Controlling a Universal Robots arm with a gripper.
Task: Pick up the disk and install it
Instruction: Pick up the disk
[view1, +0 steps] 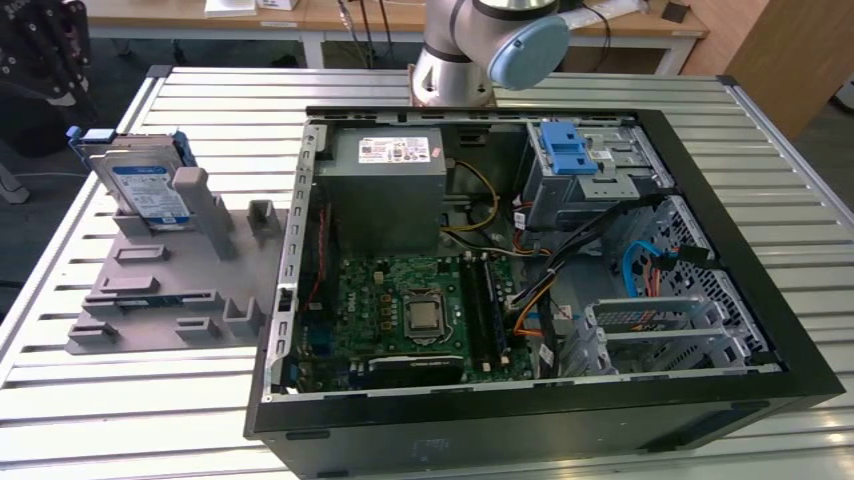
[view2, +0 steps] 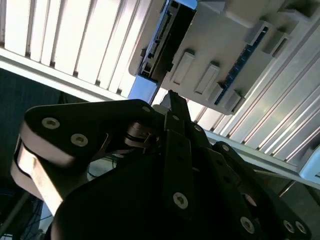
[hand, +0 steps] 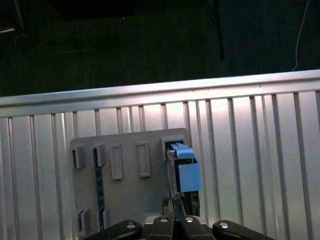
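Disk upright on edge in end slot of grey holder on desk. Gripper fingers together, holding nothing, near the holder's disk end.

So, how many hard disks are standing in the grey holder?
1. The disk stands on edge in a slot of the grey holder, to the exterior view's left of the open computer case. A second could hide behind it, but it looks single.
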